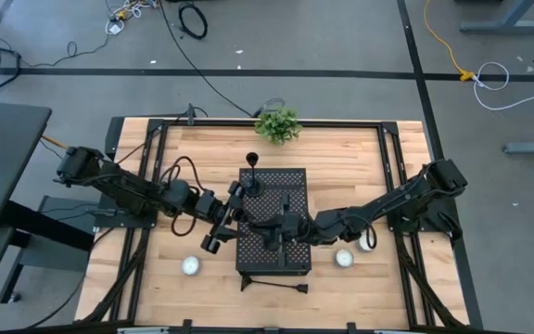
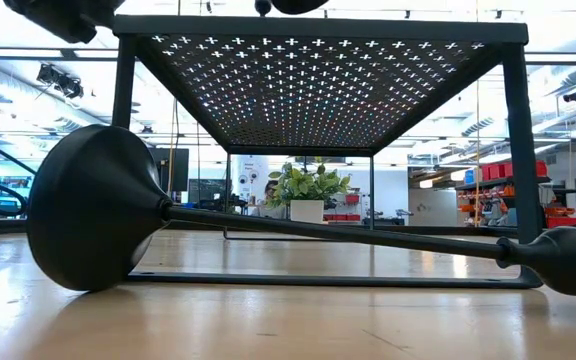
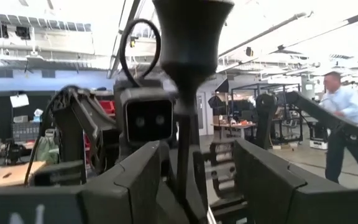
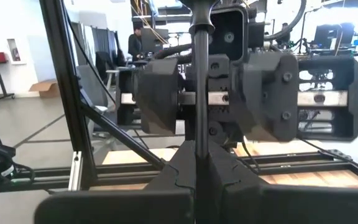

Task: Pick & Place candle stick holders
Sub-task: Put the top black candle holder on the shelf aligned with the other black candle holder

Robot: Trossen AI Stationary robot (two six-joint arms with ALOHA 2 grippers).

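Candle stick holder (image 4: 199,93) stood upright over the black perforated box (image 1: 272,221), right gripper (image 4: 199,163) clamped on its stem. Left gripper (image 3: 188,180) flanked the same stem, fingers parted, not touching. Another holder (image 2: 268,222) lay flat on the surface (image 2: 268,325).

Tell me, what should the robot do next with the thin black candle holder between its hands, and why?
Probably close the left hand on the candle holder above the box: the right hand grips its stem, while the left fingers stand apart on either side.
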